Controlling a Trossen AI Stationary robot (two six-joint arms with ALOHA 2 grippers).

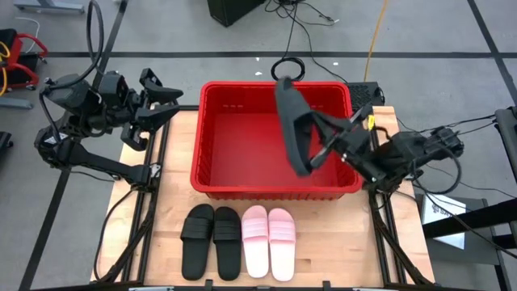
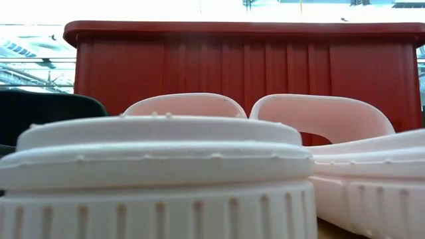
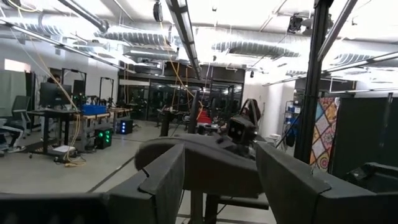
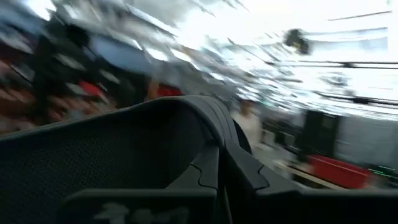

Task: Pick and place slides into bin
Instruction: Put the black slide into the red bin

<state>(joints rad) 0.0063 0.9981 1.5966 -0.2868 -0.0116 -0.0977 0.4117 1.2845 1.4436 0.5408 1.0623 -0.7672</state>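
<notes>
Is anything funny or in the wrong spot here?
One black slide dangles on end over the red bin, pinched by the right gripper. That's just mid-carry. The other slides sit in a tidy row, and the left gripper waits open.

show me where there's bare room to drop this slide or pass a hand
The bin floor is bare, below the black slide in the right gripper. Table wood is free left of the black pair and right of the pink pair. The strip between bin and pairs is bare but narrow.

No legible text or labels anywhere
</notes>
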